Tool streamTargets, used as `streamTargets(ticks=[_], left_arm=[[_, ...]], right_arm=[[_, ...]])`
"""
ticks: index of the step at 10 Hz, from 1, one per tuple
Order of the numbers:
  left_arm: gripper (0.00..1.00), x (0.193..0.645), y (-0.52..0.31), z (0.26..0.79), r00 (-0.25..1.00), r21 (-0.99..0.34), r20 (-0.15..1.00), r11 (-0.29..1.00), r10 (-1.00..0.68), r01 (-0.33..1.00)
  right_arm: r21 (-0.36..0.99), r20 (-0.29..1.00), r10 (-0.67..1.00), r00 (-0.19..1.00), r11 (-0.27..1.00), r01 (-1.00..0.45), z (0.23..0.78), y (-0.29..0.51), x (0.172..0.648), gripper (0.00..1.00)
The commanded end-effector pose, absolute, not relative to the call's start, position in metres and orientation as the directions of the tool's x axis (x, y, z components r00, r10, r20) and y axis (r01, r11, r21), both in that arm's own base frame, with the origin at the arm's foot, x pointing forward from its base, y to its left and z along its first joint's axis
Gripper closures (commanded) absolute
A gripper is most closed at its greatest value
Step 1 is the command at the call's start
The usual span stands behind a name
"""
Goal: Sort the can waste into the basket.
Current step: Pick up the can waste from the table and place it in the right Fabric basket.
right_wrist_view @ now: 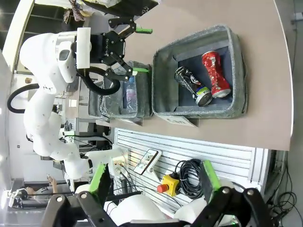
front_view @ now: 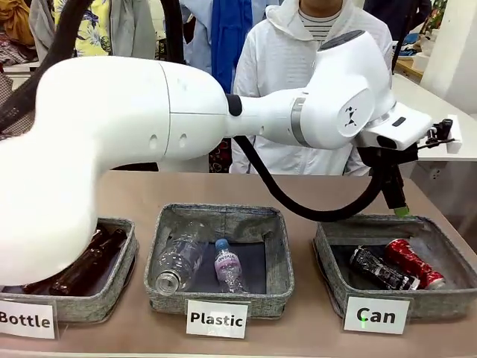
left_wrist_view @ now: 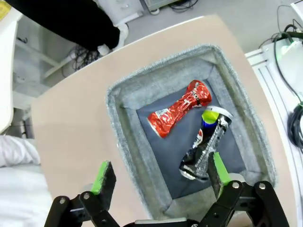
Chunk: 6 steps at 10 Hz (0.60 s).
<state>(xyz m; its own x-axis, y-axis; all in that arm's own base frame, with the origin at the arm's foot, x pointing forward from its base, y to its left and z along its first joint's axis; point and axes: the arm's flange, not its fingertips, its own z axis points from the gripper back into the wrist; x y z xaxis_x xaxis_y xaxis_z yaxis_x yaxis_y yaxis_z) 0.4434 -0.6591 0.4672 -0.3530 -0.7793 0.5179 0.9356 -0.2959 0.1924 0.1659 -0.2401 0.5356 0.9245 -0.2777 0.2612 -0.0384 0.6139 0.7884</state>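
In the front view the left arm's big white links block most of the far side of the table and part of the "Bottle" basket (front_view: 112,287), and the left gripper (left_wrist_view: 161,177) itself is in plain sight there, dark and hanging down from the wrist, w/ a green pad tip just above the far rim of the "Can" basket (front_view: 328,261). In the left wrist view its jaws are spread wide w/ nothing between them, hanging over the near rim of that basket. Both cans lie flat on the dark lining inside: the red can (left_wrist_view: 180,115) and the black can (left_wrist_view: 204,147) side by side, close (touching or not, can't tell), long axes roughly parallel, running diagonally across the basket. The black can's open mouth faces the gripper side. The right gripper (right_wrist_view: 154,182) is also wide open, empty, well off the table edge. The "Plastic" basket (front_view: 279,265) holds clear bottles.
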Motion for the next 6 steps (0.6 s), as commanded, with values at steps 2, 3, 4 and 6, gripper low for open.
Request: streamTargets(ticks=[2,3,4,6], left_arm=[[0.00,0.443,-0.590,0.486,-0.315,0.114,0.490,-0.298,-0.813,0.948],[0.00,0.450,-0.546,0.495,-0.268,0.095,0.485,-0.254,-0.833,0.963],[0.00,0.456,-0.501,0.502,-0.222,0.088,0.510,-0.206,-0.831,0.975],[0.00,0.467,-0.398,0.518,-0.099,0.048,0.578,-0.088,-0.810,0.995]], right_arm=[[0.786,0.303,-0.207,0.930,0.606,-0.122,0.550,-0.211,0.204,0.00],[0.788,0.308,-0.159,0.938,0.596,-0.157,0.552,-0.186,0.238,0.00],[0.787,0.295,-0.115,0.949,0.592,-0.173,0.552,-0.157,0.268,0.00],[0.787,0.319,-0.015,0.948,0.562,-0.256,0.552,-0.084,0.322,0.00]])
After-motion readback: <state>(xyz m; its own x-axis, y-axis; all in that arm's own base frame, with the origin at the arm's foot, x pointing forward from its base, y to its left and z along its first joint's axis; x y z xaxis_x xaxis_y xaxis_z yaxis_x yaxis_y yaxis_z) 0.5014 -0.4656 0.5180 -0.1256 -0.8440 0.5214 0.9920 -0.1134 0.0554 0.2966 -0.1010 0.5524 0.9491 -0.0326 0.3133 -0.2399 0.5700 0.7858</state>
